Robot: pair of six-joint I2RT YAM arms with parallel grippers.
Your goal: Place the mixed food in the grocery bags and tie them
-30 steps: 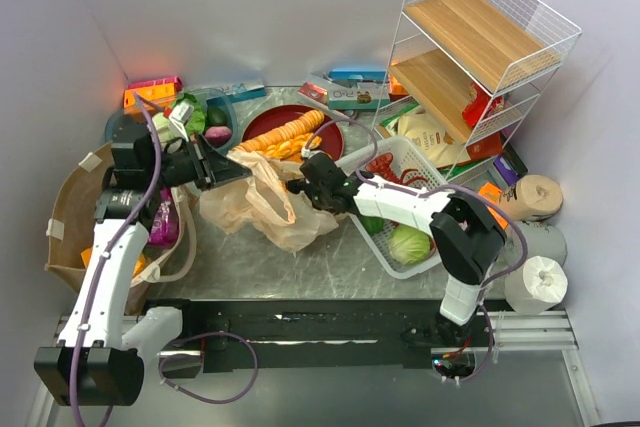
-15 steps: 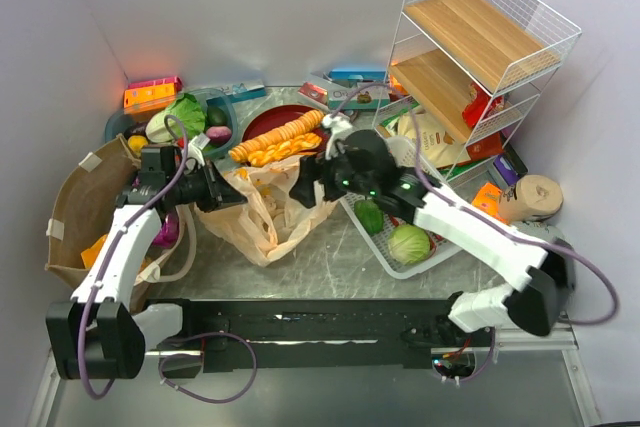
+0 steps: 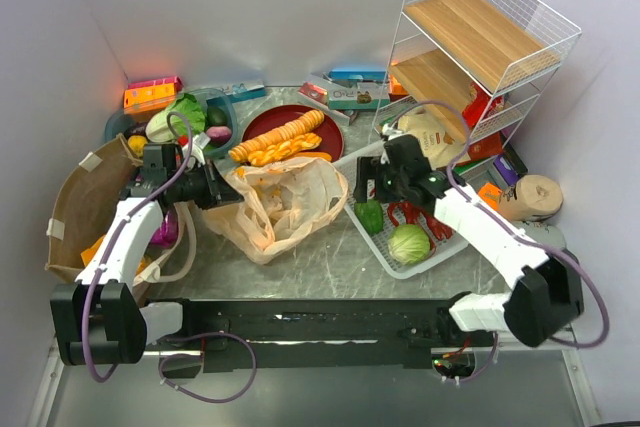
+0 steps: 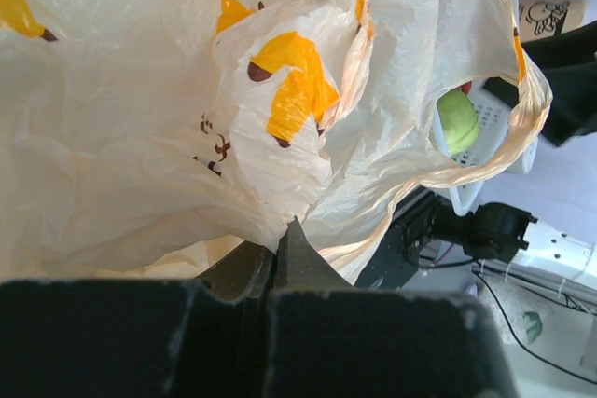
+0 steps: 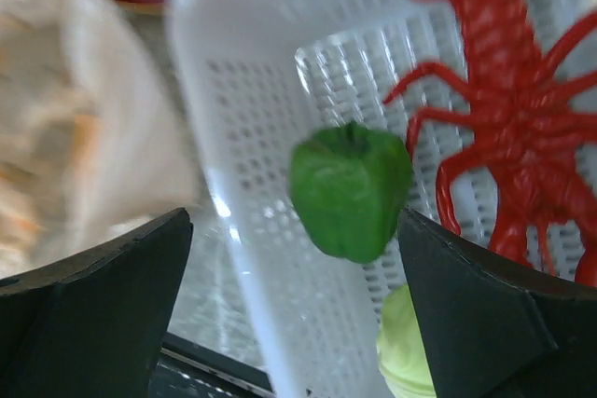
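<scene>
Both arms flank the thin tan plastic bag (image 3: 285,202): left gripper (image 4: 284,253) pinched shut on its nine-o'clock edge, right gripper (image 3: 366,187) spread wide over the dark-green bell pepper (image 5: 350,191) in the white slotted basket (image 3: 380,252) at three o'clock.

Both arms are built of smooth white links, the left arm (image 3: 118,242) and the right arm (image 3: 488,235) alike, joined by black cylindrical joints. A purple-grey cable (image 3: 95,292) loops along each. The left gripper (image 3: 232,199) and right gripper (image 3: 362,187) are black, with matte, wedge-shaped fingers (image 5: 93,309).
</scene>
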